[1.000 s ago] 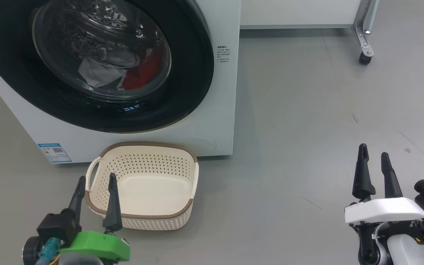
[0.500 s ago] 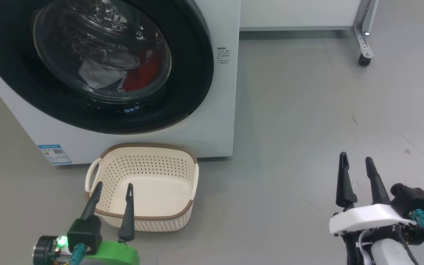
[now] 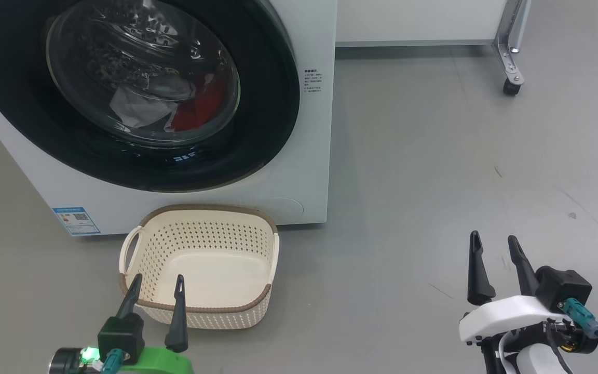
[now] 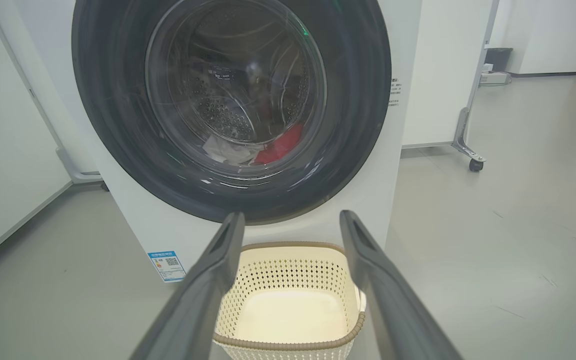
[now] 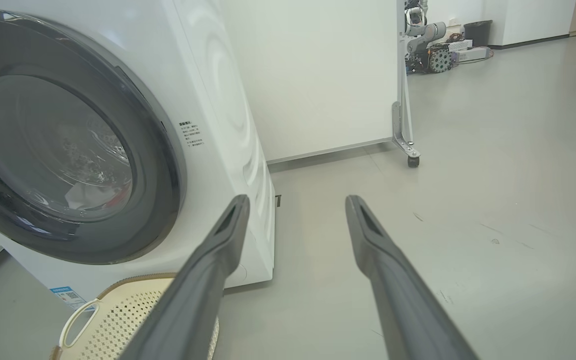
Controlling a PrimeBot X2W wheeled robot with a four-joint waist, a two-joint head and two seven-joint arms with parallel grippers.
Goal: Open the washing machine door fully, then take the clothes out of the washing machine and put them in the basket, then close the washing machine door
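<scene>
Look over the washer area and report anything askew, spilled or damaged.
Nothing stands out. The washing machine door is shut, the clothes lie behind its glass, the basket stands upright and empty before it, and the left hand and right hand are open, holding nothing.

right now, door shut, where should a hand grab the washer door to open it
Probably the right rim edge of the washing machine door, hooked from the right: that edge stands proud of the washing machine front there. Which side is hinged I cannot tell.
</scene>
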